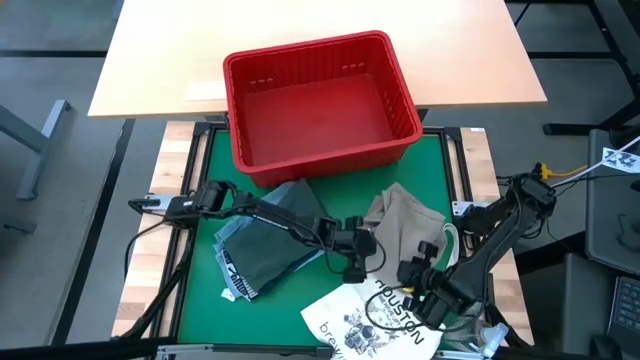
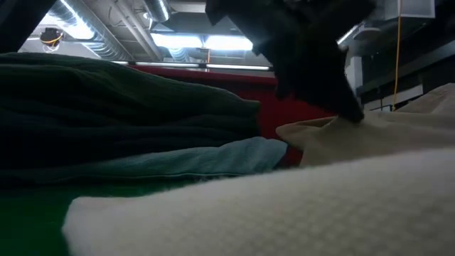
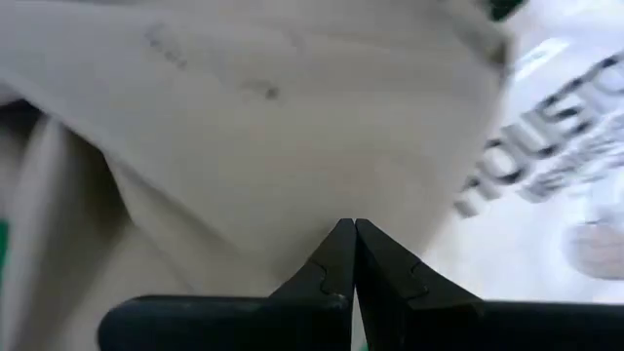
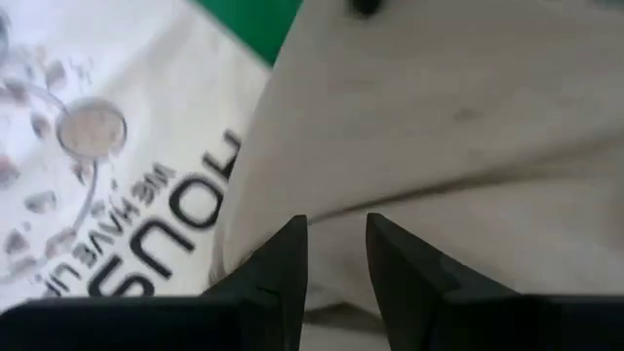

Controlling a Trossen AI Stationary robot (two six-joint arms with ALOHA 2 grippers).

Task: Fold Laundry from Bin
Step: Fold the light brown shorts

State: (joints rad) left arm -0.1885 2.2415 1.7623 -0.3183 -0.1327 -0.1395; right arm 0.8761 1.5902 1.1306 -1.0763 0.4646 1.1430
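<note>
Green matting covers the tabletop (image 1: 200,300), and beyond it sits the red bin (image 1: 320,100) with nothing visible inside — the laundry lies in front of it on the mat. A dark green garment (image 1: 265,235) is spread on the left side with a light blue piece (image 2: 213,160) under its edge. Just right of it, the khaki-tan garment (image 1: 405,220) lies crumpled, its near edge touching the white tote bag (image 1: 375,320) printed "HOUSTON".

Both arms meet at the khaki-tan garment. The left claw (image 3: 353,234) is pressed fully closed at the cloth's left edge; whether any fabric is caught between its tips cannot be told. The right claw (image 4: 336,239) stands partly open at the garment's near right side, a fold of tan cloth lying in the gap between its fingers (image 4: 288,253) — right beside the tote's lettering.
</note>
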